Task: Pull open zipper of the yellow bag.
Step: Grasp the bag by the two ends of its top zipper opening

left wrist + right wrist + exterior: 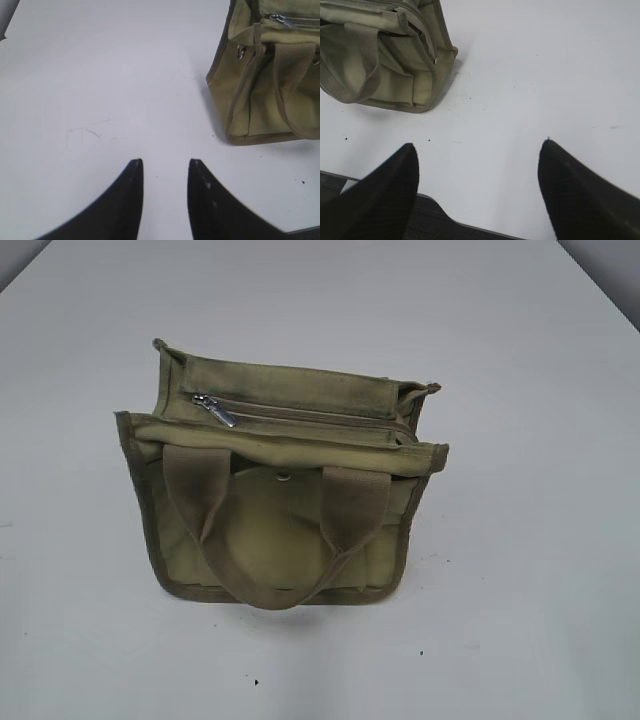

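The bag (280,480) is stood upright mid-bench (540,590), its zipper (300,412) seen closed along the top, the pull tab (216,410) lying at the left end. The left hand (165,167) is held partly open and empty over bare bench; the right hand (479,150) is spread wide, also empty, near the bench edge

Left claw (165,162) partly parted, right claw (479,145) spread wide, both empty.
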Controlling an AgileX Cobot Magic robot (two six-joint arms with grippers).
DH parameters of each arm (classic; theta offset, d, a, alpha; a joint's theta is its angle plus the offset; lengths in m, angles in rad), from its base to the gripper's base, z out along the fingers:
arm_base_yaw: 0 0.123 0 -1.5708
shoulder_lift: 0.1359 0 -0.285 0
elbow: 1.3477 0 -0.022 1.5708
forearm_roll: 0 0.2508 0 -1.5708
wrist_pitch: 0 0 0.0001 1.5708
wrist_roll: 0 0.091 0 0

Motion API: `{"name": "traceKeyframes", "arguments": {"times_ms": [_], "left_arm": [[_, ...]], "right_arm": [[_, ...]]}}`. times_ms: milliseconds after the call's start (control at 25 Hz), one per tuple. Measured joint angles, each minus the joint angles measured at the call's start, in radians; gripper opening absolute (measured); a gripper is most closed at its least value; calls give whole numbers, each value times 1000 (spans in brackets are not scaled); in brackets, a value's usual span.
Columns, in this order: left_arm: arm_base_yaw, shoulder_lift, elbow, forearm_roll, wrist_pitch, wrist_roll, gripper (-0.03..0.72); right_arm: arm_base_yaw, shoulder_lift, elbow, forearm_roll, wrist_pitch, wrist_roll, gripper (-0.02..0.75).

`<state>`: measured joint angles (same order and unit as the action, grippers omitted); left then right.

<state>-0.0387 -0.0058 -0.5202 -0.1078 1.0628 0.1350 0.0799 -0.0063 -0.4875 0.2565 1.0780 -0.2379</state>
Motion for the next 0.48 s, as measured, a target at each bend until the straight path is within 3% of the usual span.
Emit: {"name": "traceKeyframes", "arguments": {"times_ms": [480], "left_arm": [[0,0,0,0,0,0,238]], "right_arm": [[0,0,0,0,0,0,575]]}}
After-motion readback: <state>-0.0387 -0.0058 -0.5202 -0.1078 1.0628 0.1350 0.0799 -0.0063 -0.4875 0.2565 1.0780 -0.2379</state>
